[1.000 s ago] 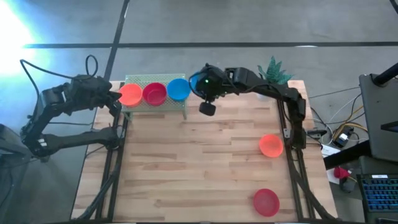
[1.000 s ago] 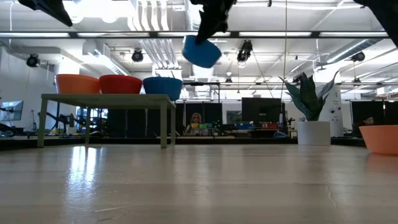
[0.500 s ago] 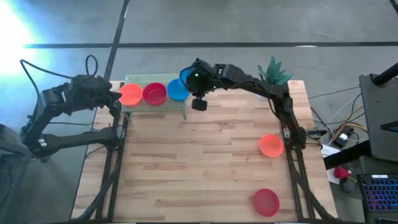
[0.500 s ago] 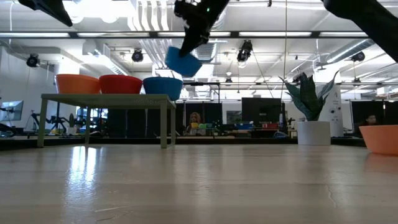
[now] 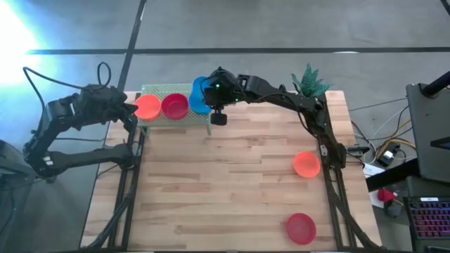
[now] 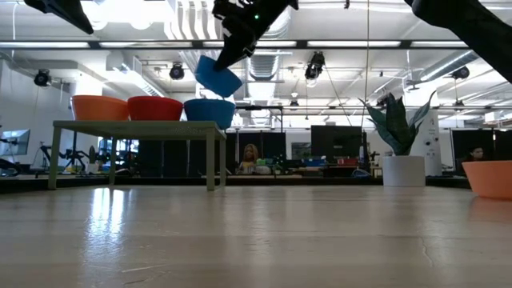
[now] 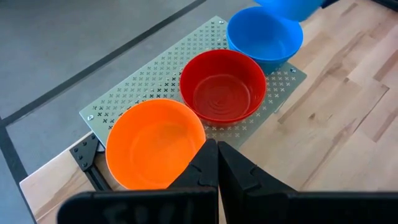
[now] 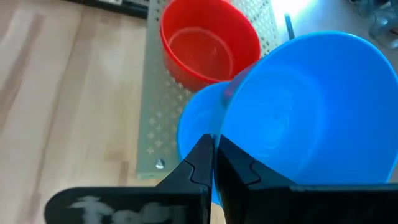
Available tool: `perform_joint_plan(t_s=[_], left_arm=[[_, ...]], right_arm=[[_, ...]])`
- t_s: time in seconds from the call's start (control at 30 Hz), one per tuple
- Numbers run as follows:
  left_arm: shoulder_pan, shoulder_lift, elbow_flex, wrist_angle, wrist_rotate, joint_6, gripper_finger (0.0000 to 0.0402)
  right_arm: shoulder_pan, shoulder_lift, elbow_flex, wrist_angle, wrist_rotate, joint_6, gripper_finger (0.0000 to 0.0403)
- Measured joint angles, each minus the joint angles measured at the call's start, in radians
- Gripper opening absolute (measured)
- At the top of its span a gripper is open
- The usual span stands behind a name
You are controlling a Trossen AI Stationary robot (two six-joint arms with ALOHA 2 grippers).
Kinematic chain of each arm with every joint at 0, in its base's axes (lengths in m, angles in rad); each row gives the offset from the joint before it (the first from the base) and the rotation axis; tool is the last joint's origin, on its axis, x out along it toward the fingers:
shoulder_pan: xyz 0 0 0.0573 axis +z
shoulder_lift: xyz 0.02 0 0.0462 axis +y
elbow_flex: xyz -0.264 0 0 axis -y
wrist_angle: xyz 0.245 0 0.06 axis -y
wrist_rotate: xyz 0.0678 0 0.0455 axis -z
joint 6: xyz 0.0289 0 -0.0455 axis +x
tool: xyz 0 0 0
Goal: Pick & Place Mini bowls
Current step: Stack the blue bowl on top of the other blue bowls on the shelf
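Note:
My right gripper (image 5: 208, 93) reaches over the far-left corner of the table, shut on a blue mini bowl (image 6: 218, 77) that hangs tilted above the green perforated stand (image 5: 163, 90). On the stand sit an orange bowl (image 7: 154, 144), a red bowl (image 7: 222, 87) and a second blue bowl (image 7: 264, 40), each on its base. The held bowl (image 8: 305, 106) is right over that blue one (image 8: 194, 137). My left gripper (image 7: 217, 163) is shut and hovers high beside the orange bowl, touching nothing. My right gripper pinches the blue bowl's rim (image 8: 229, 134) between its two fingers, one finger inside the bowl and one outside. The bowl is lifted clear and hangs tilted below the fingers, its mouth turned partly sideways, just above the blue bowl on the stand.
An orange bowl (image 5: 306, 164) sits near the table's right edge and a red bowl (image 5: 301, 228) near the right near corner. A white pot with a green plant (image 5: 307, 81) stands at the far right corner. The middle of the wooden table (image 5: 218, 183) is bare.
My right gripper has carried the blue bowl toward the table's left edge, from beside the stand to over its right end, above the blue bowl resting there. The held bowl has stayed tilted and clear of everything.

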Motion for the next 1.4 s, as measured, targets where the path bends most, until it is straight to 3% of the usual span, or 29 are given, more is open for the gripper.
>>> perform_joint_plan(t_s=[0.27,0.9,1.1,1.23,1.4], left_arm=[[0.0,0.0,0.0,0.0,0.0,0.0,0.0],[0.0,0.0,0.0,-0.001,0.0,0.0,0.0],[0.0,0.0,0.0,0.0,0.0,-0.001,0.0],[0.0,0.0,0.0,0.0,0.0,-0.001,0.0],[0.0,0.0,0.0,0.0,0.0,-0.001,0.0]], right_arm=[[-0.002,0.0,-0.005,-0.009,0.008,-0.002,0.0008],[-0.02,-0.035,0.0,-0.371,0.274,0.199,0.0008],[-0.021,-0.035,-0.004,-0.451,0.257,0.236,0.0008],[-0.021,-0.034,-0.023,-0.443,0.168,0.238,0.0008],[-0.021,-0.021,-0.066,-0.409,0.161,0.227,0.0008]])
